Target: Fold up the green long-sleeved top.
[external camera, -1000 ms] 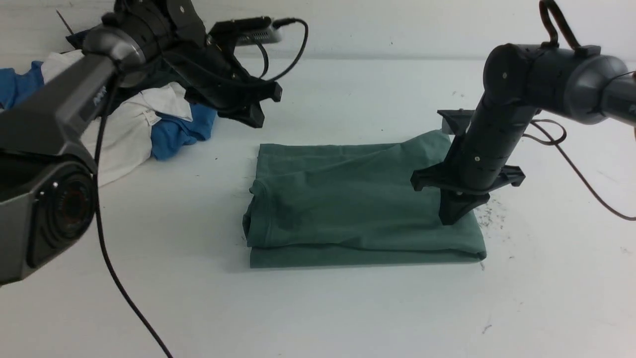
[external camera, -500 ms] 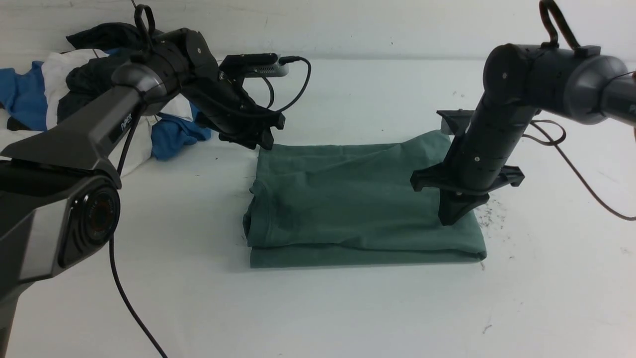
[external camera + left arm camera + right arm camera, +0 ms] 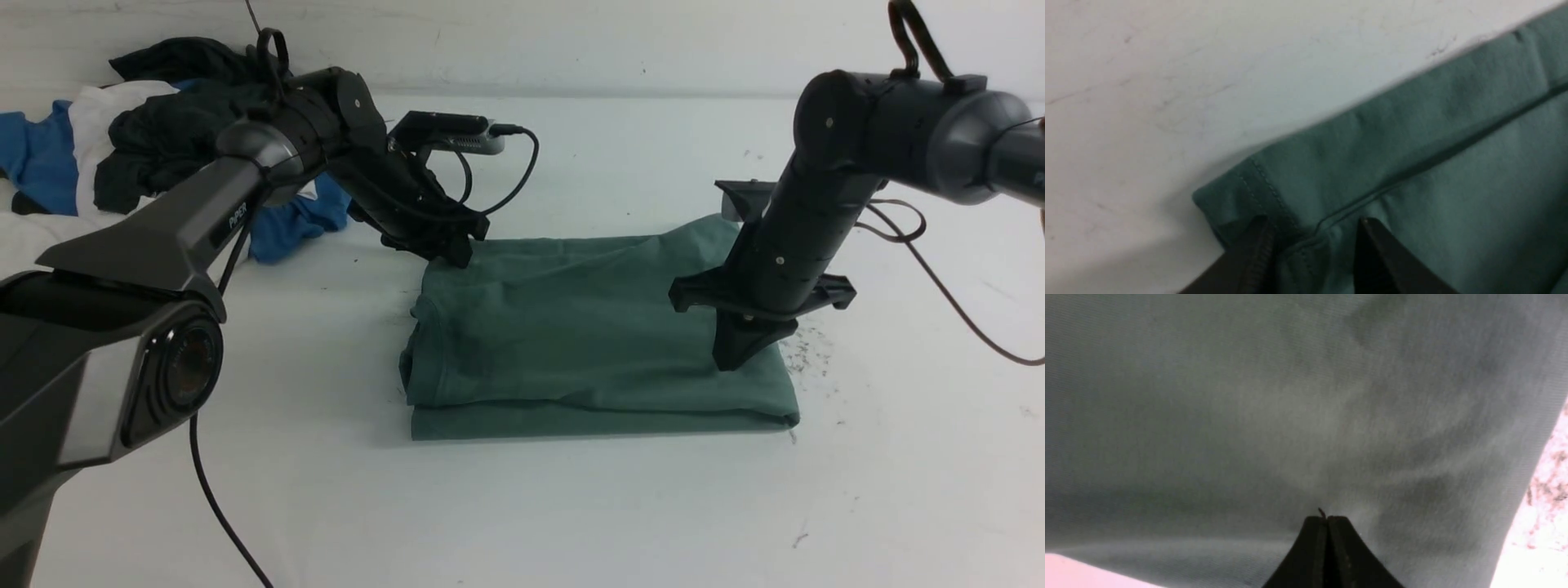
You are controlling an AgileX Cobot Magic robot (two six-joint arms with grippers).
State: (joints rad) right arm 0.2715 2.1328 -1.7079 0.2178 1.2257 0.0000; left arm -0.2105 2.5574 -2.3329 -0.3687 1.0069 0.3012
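The green long-sleeved top (image 3: 588, 327) lies folded into a rough rectangle in the middle of the white table (image 3: 571, 506). My left gripper (image 3: 453, 249) is down at its far left corner. In the left wrist view the left gripper (image 3: 1312, 222) is open, its jaws astride a stitched hem fold of the top (image 3: 1433, 134). My right gripper (image 3: 729, 359) is shut, pointing down with its tip on the near right part of the top. The right wrist view shows the shut right gripper (image 3: 1326, 517) against flat green cloth (image 3: 1249, 416).
A pile of blue, white and dark clothes (image 3: 122, 163) lies at the far left of the table. The left arm's cable (image 3: 212, 506) hangs over the near left. Dark specks (image 3: 804, 351) dot the table beside the top's right edge.
My left arm has come down and rightward to the top's far left corner, and its jaws have opened. The right arm has barely moved.
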